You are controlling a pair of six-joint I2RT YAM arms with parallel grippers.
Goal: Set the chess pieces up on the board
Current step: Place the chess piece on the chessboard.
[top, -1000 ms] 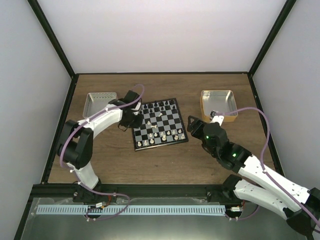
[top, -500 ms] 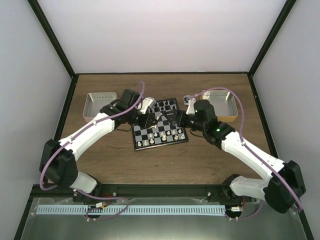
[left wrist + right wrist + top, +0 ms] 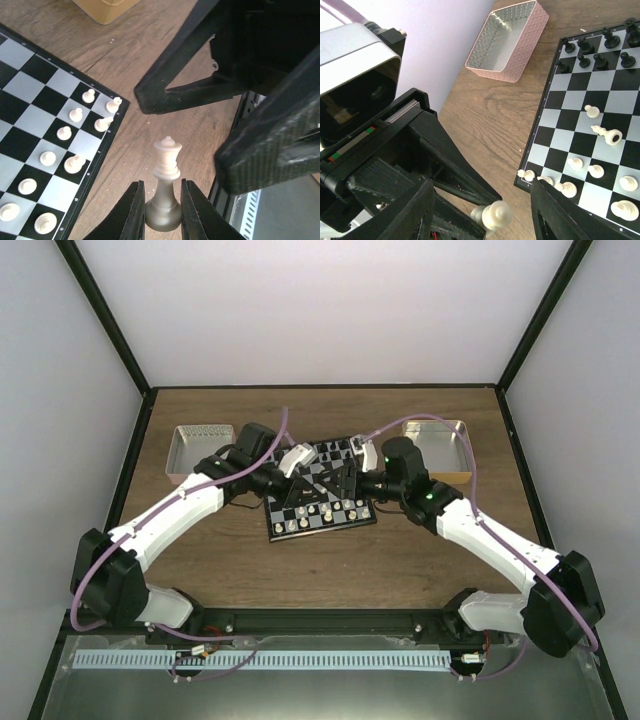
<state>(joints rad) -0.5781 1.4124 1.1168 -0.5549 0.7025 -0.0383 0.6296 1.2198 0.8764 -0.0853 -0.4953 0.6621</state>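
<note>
My left gripper [image 3: 163, 200] is shut on the base of a cream-white queen [image 3: 166, 162], which it holds level in the air. In the top view it hangs over the board [image 3: 296, 520], tip to tip with my right gripper [image 3: 347, 478]. The right gripper [image 3: 480, 215] stands open, one black finger [image 3: 395, 210] on each side of the queen [image 3: 495, 215] and apart from it. Several white chess pieces [image 3: 65, 132] stand on the board's near rows. One white piece [image 3: 606, 135] lies on its side mid-board. Black pieces [image 3: 600, 47] fill the far rows.
A pink tray [image 3: 200, 445] stands left of the board and a gold one [image 3: 440, 440] to its right. The two arms reach in from either side and meet over the board's middle. Dark frame rails border the table.
Both arms have swung in over the board. The right gripper has come from the near right up to the queen held by the left gripper, and its jaws have narrowed somewhat.
</note>
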